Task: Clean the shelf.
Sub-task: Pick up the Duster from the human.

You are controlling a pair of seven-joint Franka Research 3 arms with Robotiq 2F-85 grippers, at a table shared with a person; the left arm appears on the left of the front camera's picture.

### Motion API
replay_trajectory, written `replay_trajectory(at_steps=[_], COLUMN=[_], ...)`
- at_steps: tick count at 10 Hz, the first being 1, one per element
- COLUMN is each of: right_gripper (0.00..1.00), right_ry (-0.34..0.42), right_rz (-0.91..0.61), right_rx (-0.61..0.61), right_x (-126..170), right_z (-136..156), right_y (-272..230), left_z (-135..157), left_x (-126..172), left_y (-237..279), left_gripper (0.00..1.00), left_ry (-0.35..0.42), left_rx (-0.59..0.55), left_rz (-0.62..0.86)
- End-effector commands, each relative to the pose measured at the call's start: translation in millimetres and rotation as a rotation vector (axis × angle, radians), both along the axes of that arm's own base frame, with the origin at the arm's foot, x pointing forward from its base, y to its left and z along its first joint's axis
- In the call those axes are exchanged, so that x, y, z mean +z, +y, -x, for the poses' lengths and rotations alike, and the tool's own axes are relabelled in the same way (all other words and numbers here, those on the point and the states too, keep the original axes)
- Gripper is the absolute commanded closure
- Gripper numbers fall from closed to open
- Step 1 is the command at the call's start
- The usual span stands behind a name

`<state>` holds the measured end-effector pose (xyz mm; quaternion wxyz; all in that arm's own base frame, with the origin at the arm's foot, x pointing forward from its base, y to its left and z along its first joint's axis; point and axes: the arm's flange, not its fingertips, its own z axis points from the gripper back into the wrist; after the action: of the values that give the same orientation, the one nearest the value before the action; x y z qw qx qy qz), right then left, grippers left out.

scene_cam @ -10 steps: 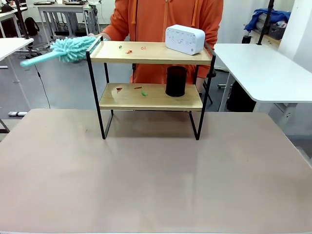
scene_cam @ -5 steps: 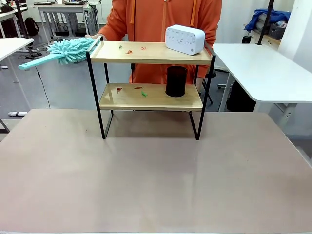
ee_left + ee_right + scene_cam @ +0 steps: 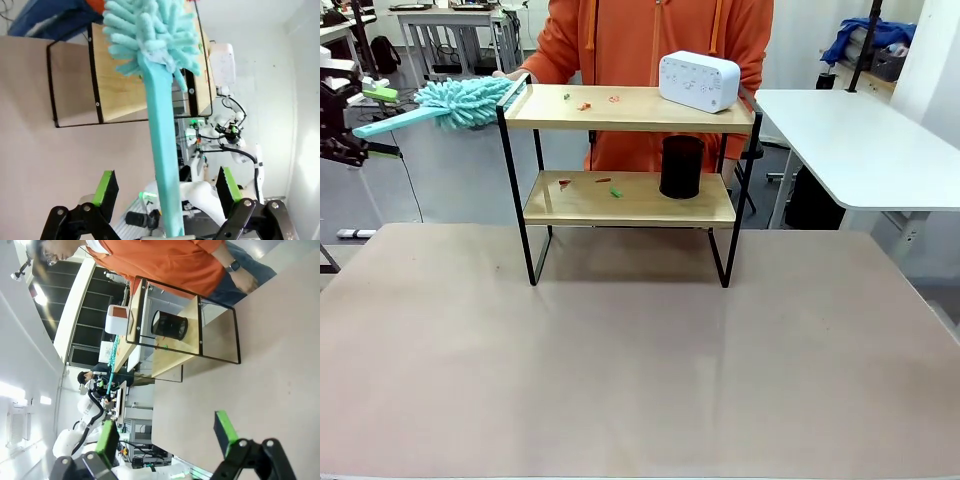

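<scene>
1. The left gripper [image 3: 166,186] is raised at the table's left, jaws wide, straddling the teal duster's [image 3: 160,125] handle.
2. The right gripper [image 3: 166,435] hangs wide open above the table [image 3: 640,380].
3. The shelf [image 3: 640,110] stands at the far side with coloured scraps [image 3: 585,105] on both boards, a white box [image 3: 699,80] on top and a black cup [image 3: 681,166] below.

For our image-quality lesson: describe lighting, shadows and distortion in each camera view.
Front view: soft, even light; the shelf casts a faint shadow on the table. Left wrist view: the duster looms large near the lens, the right-hand background washed out white. Right wrist view: scene rolled sideways, ceiling lights glaring at left.
</scene>
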<state>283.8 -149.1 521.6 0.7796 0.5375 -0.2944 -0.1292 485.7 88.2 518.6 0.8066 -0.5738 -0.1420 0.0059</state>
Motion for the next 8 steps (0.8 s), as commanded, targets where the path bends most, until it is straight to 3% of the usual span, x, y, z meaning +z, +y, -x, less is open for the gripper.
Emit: replay_trajectory(at_steps=[1,3,8], right_gripper=[0.00,0.00,0.00], right_ry=[-0.038,-0.038,-0.038], right_rz=[-0.005,-0.005,-0.005], right_rx=[0.006,0.006,0.006], right_x=[1,1,1], right_z=[-4,-4,-4], right_y=[0,0,0], left_z=[-14,-23,-21], left_x=[4,0,-9], left_y=[1,4,0], left_gripper=[0.00,0.00,0.00], left_ry=[0.055,0.084,0.097], left_rx=[-0.019,-0.039,-0.054], left_rz=[0.158,0.271,0.240])
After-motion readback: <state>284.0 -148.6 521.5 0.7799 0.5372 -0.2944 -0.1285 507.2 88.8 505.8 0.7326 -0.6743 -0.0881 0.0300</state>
